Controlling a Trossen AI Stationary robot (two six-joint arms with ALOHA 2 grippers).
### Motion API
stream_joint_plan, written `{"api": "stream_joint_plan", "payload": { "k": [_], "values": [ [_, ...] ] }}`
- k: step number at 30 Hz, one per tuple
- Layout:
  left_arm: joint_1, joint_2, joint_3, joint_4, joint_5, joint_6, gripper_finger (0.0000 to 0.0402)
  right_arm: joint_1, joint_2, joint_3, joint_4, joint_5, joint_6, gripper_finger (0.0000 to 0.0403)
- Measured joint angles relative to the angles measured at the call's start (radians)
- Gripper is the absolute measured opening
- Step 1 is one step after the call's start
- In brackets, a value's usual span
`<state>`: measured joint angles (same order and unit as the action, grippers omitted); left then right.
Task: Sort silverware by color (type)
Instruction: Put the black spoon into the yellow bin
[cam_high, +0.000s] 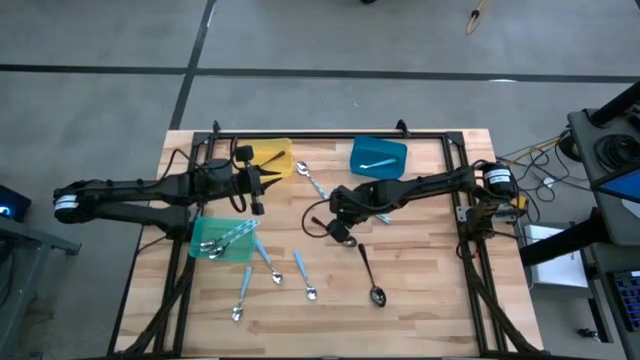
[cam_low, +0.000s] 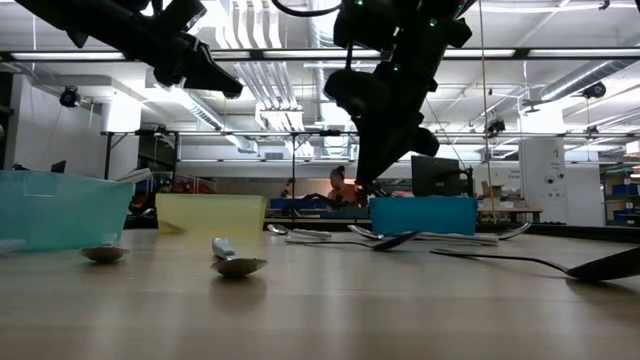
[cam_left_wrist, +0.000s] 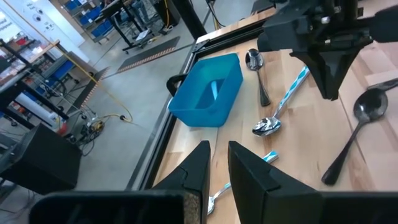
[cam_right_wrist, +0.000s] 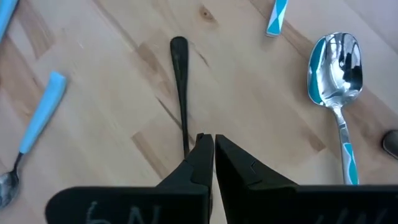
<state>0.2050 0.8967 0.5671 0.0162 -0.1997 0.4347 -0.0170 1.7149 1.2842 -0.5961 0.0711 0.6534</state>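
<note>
My right gripper (cam_right_wrist: 208, 140) is shut and points steeply down over the middle of the table (cam_high: 342, 235), holding nothing. Below it a black spoon (cam_right_wrist: 180, 87) lies flat on the wood, its handle running out past the fingertips. The left wrist view shows the fingertips (cam_left_wrist: 333, 93) clear of that spoon (cam_left_wrist: 354, 130). My left gripper (cam_left_wrist: 217, 149) hangs between the yellow bin (cam_high: 272, 158) and the green bin (cam_high: 205, 225), with a narrow empty gap between its fingers. Several spoons lie in the green bin. A blue-handled piece lies in the blue bin (cam_high: 378, 157).
Loose on the wood lie another black spoon (cam_high: 370, 275), three blue-handled spoons (cam_high: 303, 275) toward the near edge, a silver spoon (cam_high: 312, 180) by the yellow bin and a blue-patterned spoon (cam_right_wrist: 336, 68) beside my right gripper. A black frame (cam_high: 455, 150) rims the table.
</note>
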Motion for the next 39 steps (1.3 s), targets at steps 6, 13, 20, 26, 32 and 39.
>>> {"api": "stream_joint_plan", "payload": {
  "k": [6, 13, 20, 26, 32, 39],
  "values": [
    [0.000, 0.000, 0.000, 0.000, 0.000, -0.045, 0.0039, -0.001, -0.005, 0.000, 0.011, 0.029, -0.094, 0.0009],
    [0.000, 0.000, -0.004, -0.012, 0.064, -0.199, 0.0039, 0.014, -0.022, -0.012, 0.080, 0.123, -0.223, 0.0009],
    [-0.007, 0.027, -0.051, -0.017, 0.270, -0.398, 0.0039, 0.048, -0.091, -0.074, 0.214, 0.143, -0.315, 0.0009],
    [-0.058, 0.132, -0.113, 0.093, 0.294, -0.511, 0.0039, 0.061, -0.160, -0.171, 0.345, 0.246, -0.359, 0.0009],
    [-0.131, 0.318, -0.113, 0.280, 0.291, -0.532, 0.0039, 0.050, -0.213, -0.345, 0.864, 0.263, -0.504, 0.0009],
    [-0.143, 0.553, 0.027, 0.308, 0.290, -0.458, 0.0039, 0.047, -0.236, -0.450, 1.221, 0.263, -0.584, 0.0009]
  ]
}}
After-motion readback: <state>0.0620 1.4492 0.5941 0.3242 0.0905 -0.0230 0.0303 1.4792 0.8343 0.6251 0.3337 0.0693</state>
